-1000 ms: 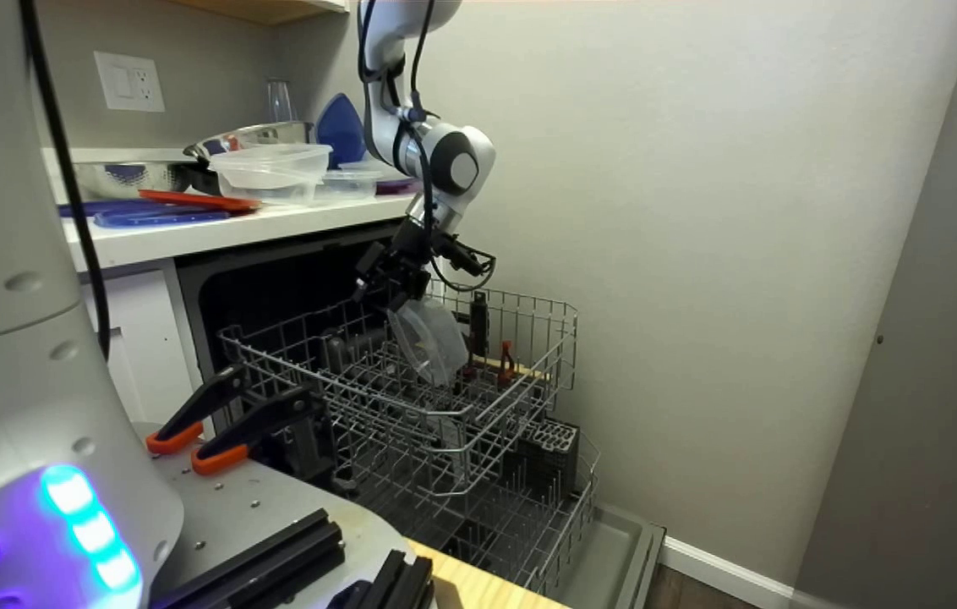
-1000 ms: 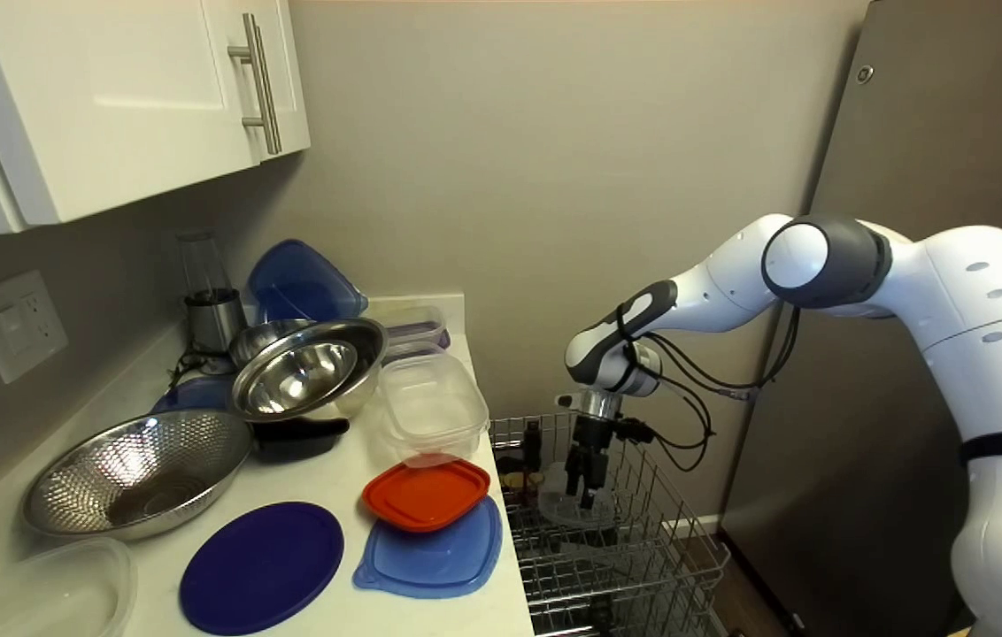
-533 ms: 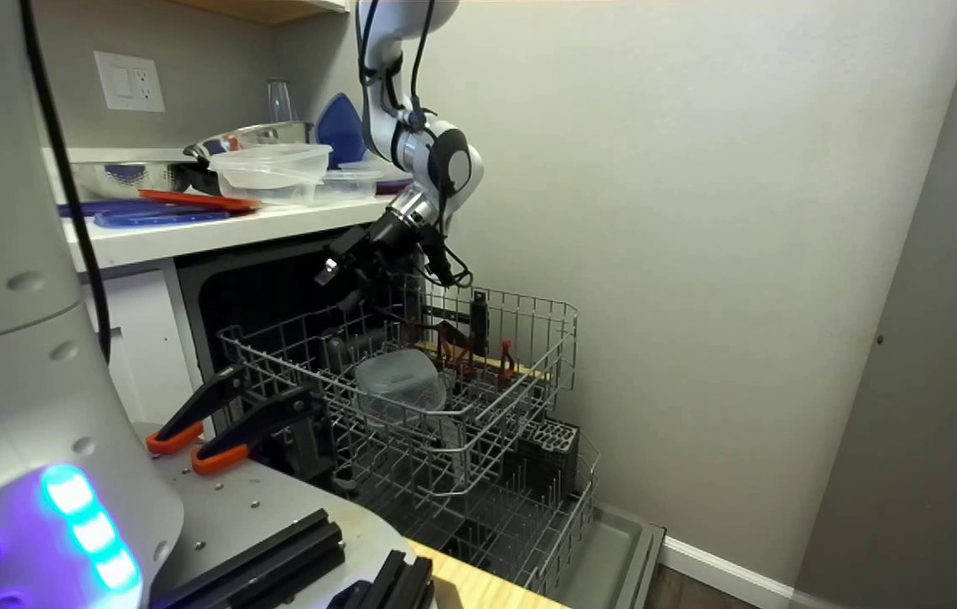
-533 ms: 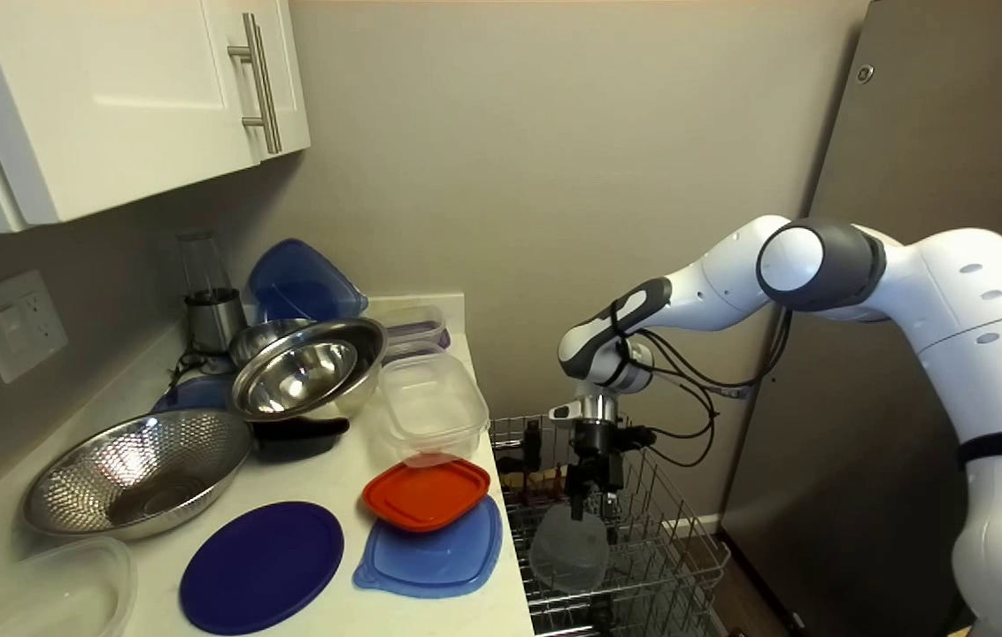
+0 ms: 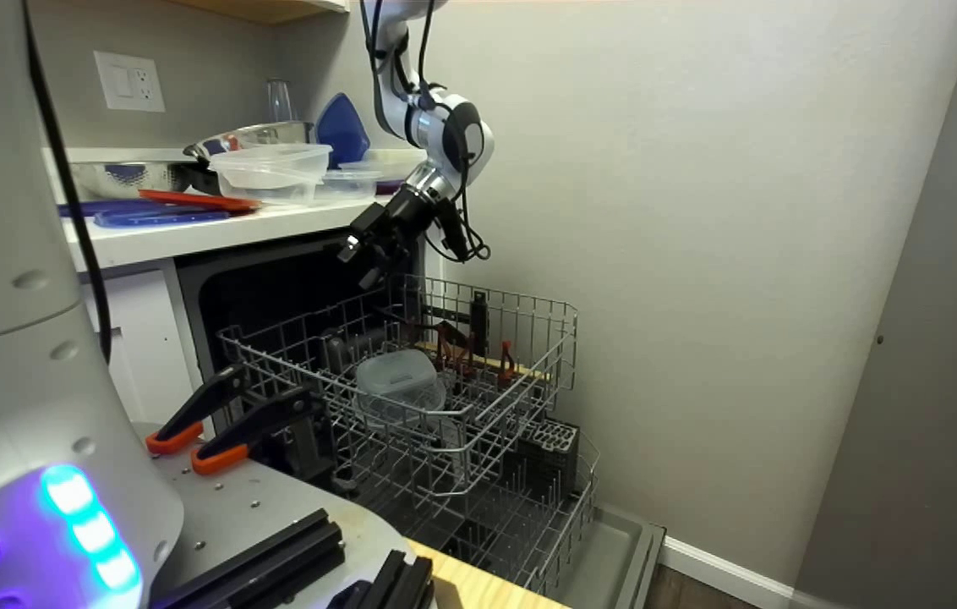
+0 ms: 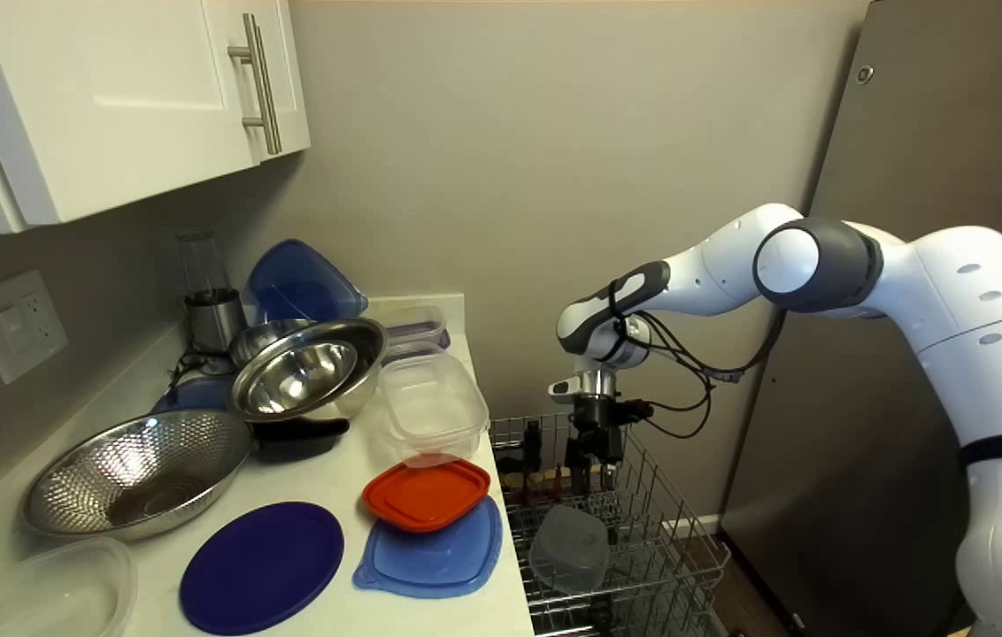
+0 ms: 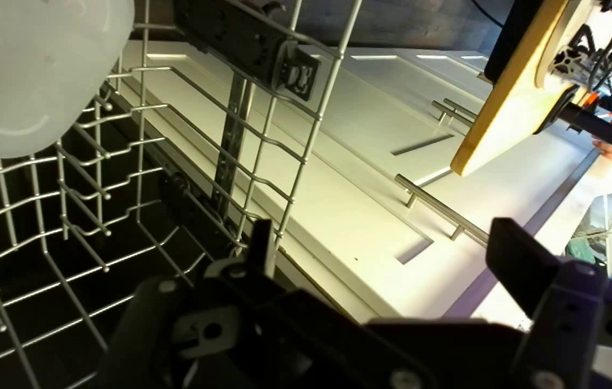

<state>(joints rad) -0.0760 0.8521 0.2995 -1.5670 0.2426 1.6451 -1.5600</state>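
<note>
Note gripper (image 5: 360,264) spread wide, gripping nothing, above upper rack (image 5: 436,413). Note clear container (image 6: 570,548) lying in upper rack, below and apart from gripper. Risks snagging on upper rack if swung sideways too low; risks shoving seemingly light container askew if dipped carelessly.

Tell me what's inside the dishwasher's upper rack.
In it sits a translucent plastic container, with red items and a tan strip behind it. Nearby dark shapes are too dim to identify; whatever lies directly beneath the container is hidden by its cloudy plastic.
</note>
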